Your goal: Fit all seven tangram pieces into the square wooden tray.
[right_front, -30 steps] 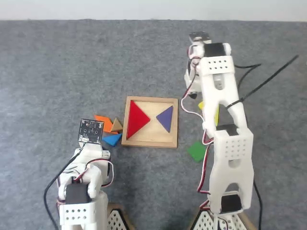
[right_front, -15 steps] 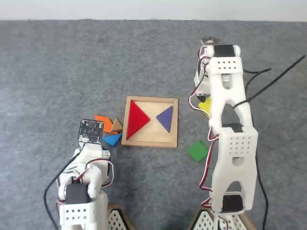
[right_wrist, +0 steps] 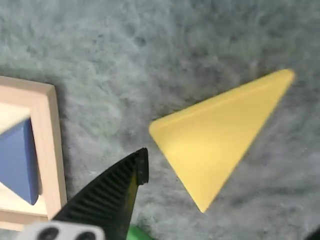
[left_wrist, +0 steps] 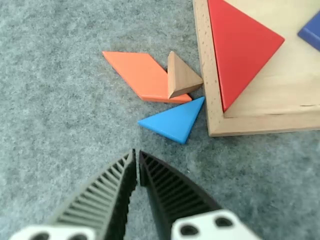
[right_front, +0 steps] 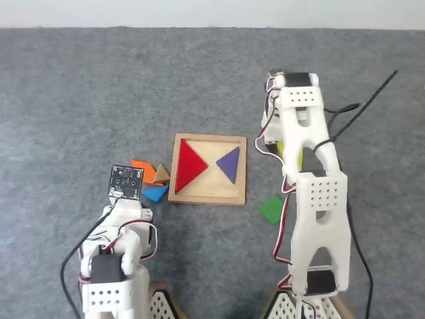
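**Left gripper** [left_wrist: 137, 154]: jaws closed tip to tip, nothing between them. It is over bare table [right_front: 80, 100], off the near left corner of the tray, with its tips pointing at the light blue triangle.

**Light blue triangle** [left_wrist: 175, 121]: flat on the table. One point touches or almost touches the tray's left outer wall near that corner.

**Tan triangle** [left_wrist: 181, 77]: just beyond the light blue one and close against the tray's left wall. It partly overlaps the orange piece.

**Orange parallelogram** [left_wrist: 142, 75]: flat on the table, on the far side of the tan triangle from the tray.

**Right gripper** [right_wrist: 225, 192]: jaws spread wide and empty. One finger [right_wrist: 131, 175] is just beside a corner of the yellow triangle.

**Yellow triangle** [right_wrist: 220, 135]: flat on the table to the right of the tray and apart from it. In the high view it is largely covered by the right arm [right_front: 317, 199].

**Green square** [right_front: 271, 209]: on the table off the tray's near right corner, beside the right arm.

**Tray** [right_front: 209, 198]: square, wooden, near the middle of the table. It holds two pieces.

**Red triangle** [right_front: 188, 165]: large, with its long side along the tray's left wall and its apex towards the centre.

**Blue-violet triangle** [right_front: 229, 163]: smaller, by the tray's right wall, with its apex towards the centre. It is clear of the red one.
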Robot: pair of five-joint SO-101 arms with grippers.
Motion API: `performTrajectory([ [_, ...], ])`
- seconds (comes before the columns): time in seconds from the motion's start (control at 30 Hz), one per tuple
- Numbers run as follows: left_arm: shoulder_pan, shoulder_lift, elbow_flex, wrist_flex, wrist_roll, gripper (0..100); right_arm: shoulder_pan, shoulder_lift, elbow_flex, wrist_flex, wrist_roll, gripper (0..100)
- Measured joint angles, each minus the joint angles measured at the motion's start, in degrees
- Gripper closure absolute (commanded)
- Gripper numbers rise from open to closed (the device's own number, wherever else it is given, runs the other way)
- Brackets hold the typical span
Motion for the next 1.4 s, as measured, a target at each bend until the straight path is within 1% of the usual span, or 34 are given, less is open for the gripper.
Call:
performTrajectory([
  [0.13, 0.0, 0.0, 0.0, 0.0, 0.0, 99, -0.2, 0.4, 0.0, -1.8, -0.7, 45.7],
  [0.43, 0.0, 0.0, 0.0, 0.0, 0.0, 99, -0.2, 3.7, -0.3, -4.7, -8.2, 45.8],
  [0.6, 0.0, 0.0, 0.0, 0.0, 0.0, 99, -0.3, 4.4, -0.7, -5.0, -10.5, 45.8],
  [0.7, 0.0, 0.0, 0.0, 0.0, 0.0, 99, -0.4, 4.7, -0.9, -5.0, -10.7, 45.9],
  [0.77, 0.0, 0.0, 0.0, 0.0, 0.0, 99, -0.4, 4.7, -1.1, -5.0, -10.8, 48.4],
  [1.0, 0.0, 0.0, 0.0, 0.0, 0.0, 99, -0.4, 4.7, -1.1, -5.0, -11.1, 63.7],
  [1.27, 0.0, 0.0, 0.0, 0.0, 0.0, 99, -0.4, 4.7, -1.1, -5.0, -11.3, 71.6],
  [1.4, 0.0, 0.0, 0.0, 0.0, 0.0, 99, -0.4, 4.9, -2.8, -2.8, -11.3, 74.2],
])
